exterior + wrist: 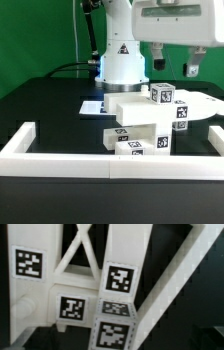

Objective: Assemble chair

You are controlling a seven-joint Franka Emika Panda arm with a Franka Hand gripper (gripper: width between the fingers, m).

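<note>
The chair parts [148, 120] lie in a stacked pile of white blocks and panels with black-and-white tags at the middle of the black table. A tagged square post [163, 95] sits on top and another tagged block [181, 113] is beside it. My gripper [176, 66] hangs above the pile's upper right part, its two dark fingers apart and empty, touching nothing. In the wrist view a cross-braced frame [82, 252] and several tagged faces [120, 278] fill the picture from close up. My fingertips show there at the bottom corners.
A long low white border wall [60, 160] runs along the front and turns back at both ends. The robot's white base [120, 62] stands behind the pile. The marker board [91, 105] lies flat to the exterior view's left of the pile.
</note>
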